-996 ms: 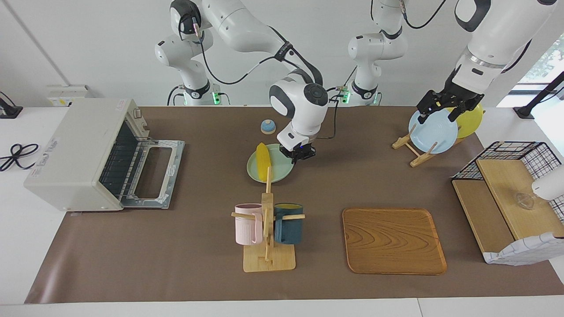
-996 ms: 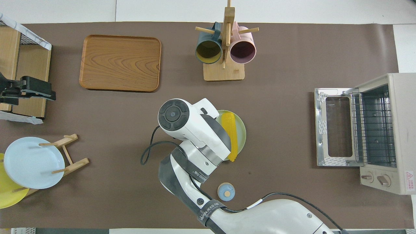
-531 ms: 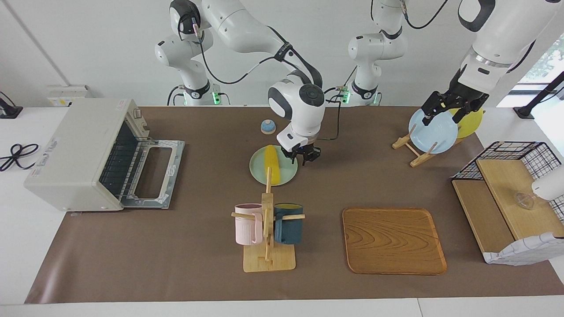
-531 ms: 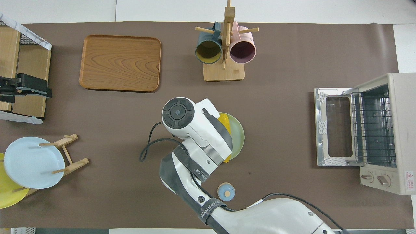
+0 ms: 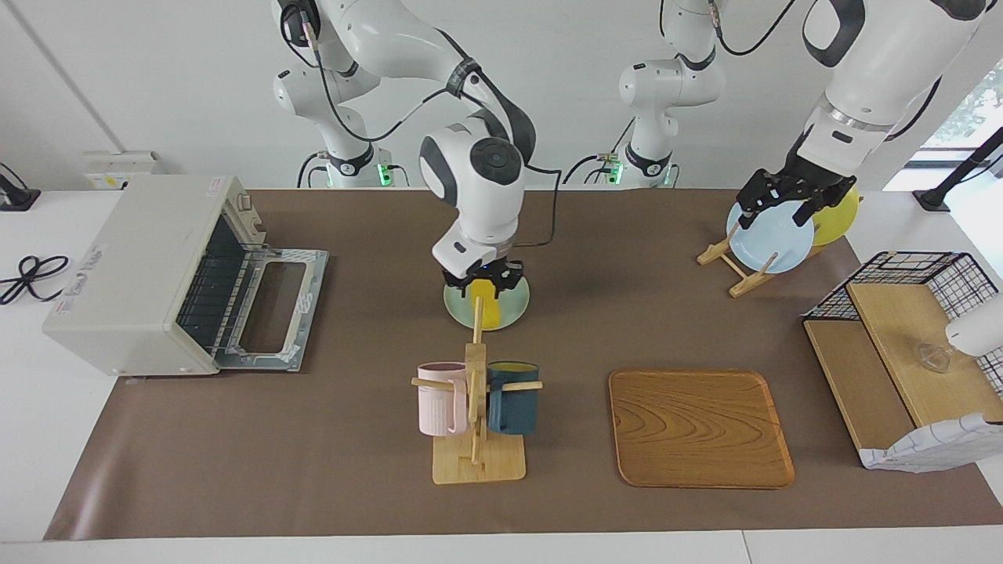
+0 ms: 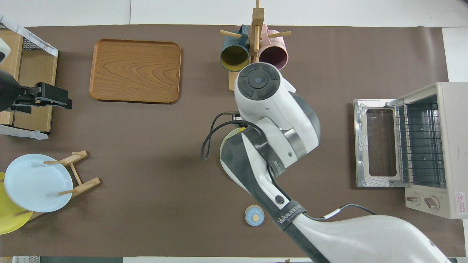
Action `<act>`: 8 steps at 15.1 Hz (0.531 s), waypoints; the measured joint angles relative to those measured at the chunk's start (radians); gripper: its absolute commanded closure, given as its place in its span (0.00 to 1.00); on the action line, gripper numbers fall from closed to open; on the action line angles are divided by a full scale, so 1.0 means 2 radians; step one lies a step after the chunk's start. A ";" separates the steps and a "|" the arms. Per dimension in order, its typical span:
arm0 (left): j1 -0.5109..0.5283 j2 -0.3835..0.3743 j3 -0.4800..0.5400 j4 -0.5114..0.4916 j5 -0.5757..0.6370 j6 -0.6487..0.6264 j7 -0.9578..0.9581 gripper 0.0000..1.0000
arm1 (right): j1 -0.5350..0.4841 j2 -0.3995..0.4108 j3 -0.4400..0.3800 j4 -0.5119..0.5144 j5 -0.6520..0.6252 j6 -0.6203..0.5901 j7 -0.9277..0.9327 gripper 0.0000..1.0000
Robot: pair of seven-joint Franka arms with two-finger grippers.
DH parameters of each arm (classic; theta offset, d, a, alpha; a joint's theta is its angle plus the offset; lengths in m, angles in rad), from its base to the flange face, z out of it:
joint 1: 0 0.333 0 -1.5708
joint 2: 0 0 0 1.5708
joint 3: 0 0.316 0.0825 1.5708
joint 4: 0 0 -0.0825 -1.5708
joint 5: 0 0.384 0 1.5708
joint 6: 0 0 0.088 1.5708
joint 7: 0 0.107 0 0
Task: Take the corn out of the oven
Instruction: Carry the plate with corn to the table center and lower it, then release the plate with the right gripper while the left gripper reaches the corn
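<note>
The yellow corn (image 5: pixel 487 307) lies on a pale green plate (image 5: pixel 513 307) in the middle of the table, outside the oven. My right gripper (image 5: pixel 483 283) is up in the air over the corn's end farther from the robots, open, with its fingers still above the cob. In the overhead view the right arm hides the corn. The off-white oven (image 5: pixel 133 266) (image 6: pixel 420 146) stands at the right arm's end of the table, its door (image 5: pixel 274 305) folded down flat and its wire rack bare. My left gripper (image 5: pixel 783 202) (image 6: pixel 55 100) waits open in the air by the plate rack, holding nothing.
A wooden mug tree (image 5: pixel 476 399) with a pink and a dark blue mug stands just beside the plate, farther from the robots. There is also a wooden tray (image 5: pixel 700 427), a rack with a blue plate (image 5: pixel 772 239) and a yellow one, a wire shelf (image 5: pixel 901 352), and a small blue knob (image 6: pixel 255 215).
My right gripper was shut beside the plate; it has swung over the corn and opened. The plate and corn shifted slightly. The left gripper barely moved.
</note>
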 measured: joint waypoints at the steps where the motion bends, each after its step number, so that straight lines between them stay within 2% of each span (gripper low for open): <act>1: -0.011 0.005 -0.001 0.000 -0.001 0.003 0.000 0.00 | -0.017 -0.010 0.000 -0.016 -0.005 -0.006 -0.013 0.96; 2: -0.023 0.010 -0.001 -0.001 -0.001 0.006 0.000 0.00 | -0.032 -0.020 -0.001 -0.039 -0.011 -0.005 -0.020 1.00; 5: -0.064 0.026 -0.003 -0.004 -0.002 0.014 -0.006 0.00 | -0.058 -0.043 0.000 -0.133 -0.057 0.038 -0.031 1.00; 8: -0.122 0.039 -0.004 -0.031 -0.003 0.060 -0.055 0.00 | -0.098 -0.060 -0.001 -0.206 -0.078 0.089 -0.066 1.00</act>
